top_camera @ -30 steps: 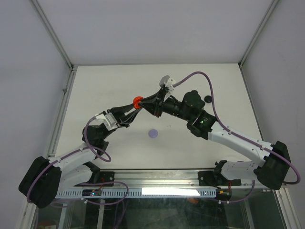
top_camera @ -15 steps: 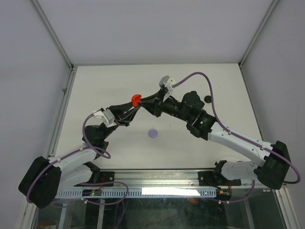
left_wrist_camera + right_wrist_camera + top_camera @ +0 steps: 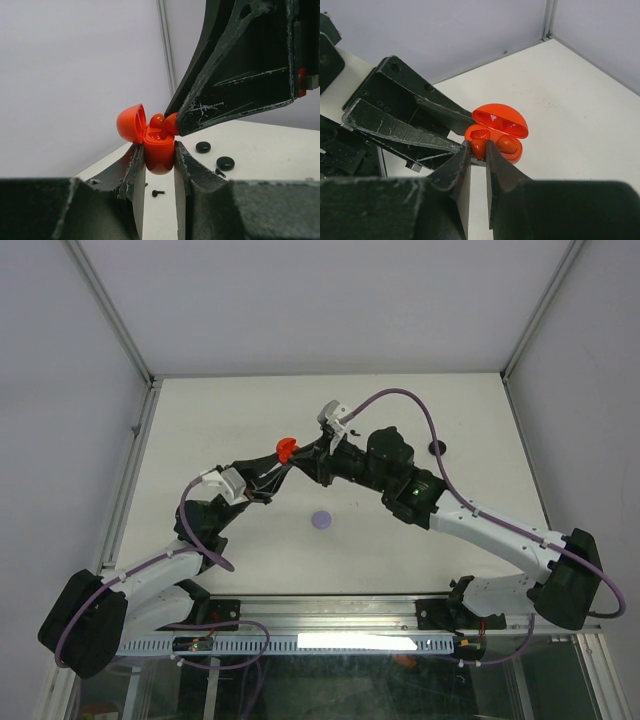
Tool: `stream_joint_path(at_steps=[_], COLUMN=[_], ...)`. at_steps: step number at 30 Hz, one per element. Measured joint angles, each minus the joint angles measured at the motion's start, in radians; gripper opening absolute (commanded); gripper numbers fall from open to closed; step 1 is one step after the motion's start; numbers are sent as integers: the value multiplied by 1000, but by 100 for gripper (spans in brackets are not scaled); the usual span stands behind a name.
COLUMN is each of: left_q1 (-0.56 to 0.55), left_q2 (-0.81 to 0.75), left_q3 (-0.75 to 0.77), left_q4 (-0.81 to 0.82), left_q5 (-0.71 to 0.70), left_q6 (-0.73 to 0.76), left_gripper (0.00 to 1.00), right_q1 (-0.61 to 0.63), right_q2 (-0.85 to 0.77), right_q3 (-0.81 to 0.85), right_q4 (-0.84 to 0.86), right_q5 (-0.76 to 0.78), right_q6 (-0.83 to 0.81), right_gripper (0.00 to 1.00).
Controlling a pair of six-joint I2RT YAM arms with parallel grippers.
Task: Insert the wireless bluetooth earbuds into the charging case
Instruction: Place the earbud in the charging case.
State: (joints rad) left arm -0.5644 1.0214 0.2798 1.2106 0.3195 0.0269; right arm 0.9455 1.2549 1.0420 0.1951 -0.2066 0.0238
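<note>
- The pale table [image 3: 200,420] is seen from above, boxed in by plain grey walls.
- The right arm [image 3: 480,530] is stretched in from the right, and the left arm [image 3: 160,570] is bent in from the left. Their tips are brought together over the middle of the table, a bit toward the back.
- The left gripper [image 3: 158,148] is clamped tight on the lower half of the charging case [image 3: 514,152]. One finger is pressed against each side, so the case is held up off the table.
- The right gripper [image 3: 477,146] is pinched down on a red earbud [image 3: 478,139], right at the near well of the case. Whether that bud is fully seated can't be told, since the fingers are in the way.
- The case is bright orange-red, and its lid [image 3: 500,120] is flipped open and tilted back.
- A lilac disc [image 3: 321,520] is left lying flat on the table, nearer the arm bases than the case and well apart from both grippers.
- Two black discs [image 3: 203,147] [image 3: 225,163] are spotted on the table in the left wrist view, near each other and below the raised case.
- A second red earbud [image 3: 505,144] is tucked into the other well of the case, just beside the pinched one.
- A tiny black bit [image 3: 158,192] is seen on the table between the left fingers. It's too small to be made out properly.
</note>
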Motion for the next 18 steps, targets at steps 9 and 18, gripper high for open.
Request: stream_joint_path(at_steps=[9,18], left_q1=[0,0], left_q2=[-10,-14], left_q3=[0,0], left_q4=[-53,-66], left_q5=[-6,-34], left_q6=[60,54], left_gripper=[1,1], right_q1=[25,31], right_q2=[31,30], right_q3=[71,143], right_q4=[-125,-245], right_q5=[51,66], right_q6=[7,46], right_gripper=[43,50])
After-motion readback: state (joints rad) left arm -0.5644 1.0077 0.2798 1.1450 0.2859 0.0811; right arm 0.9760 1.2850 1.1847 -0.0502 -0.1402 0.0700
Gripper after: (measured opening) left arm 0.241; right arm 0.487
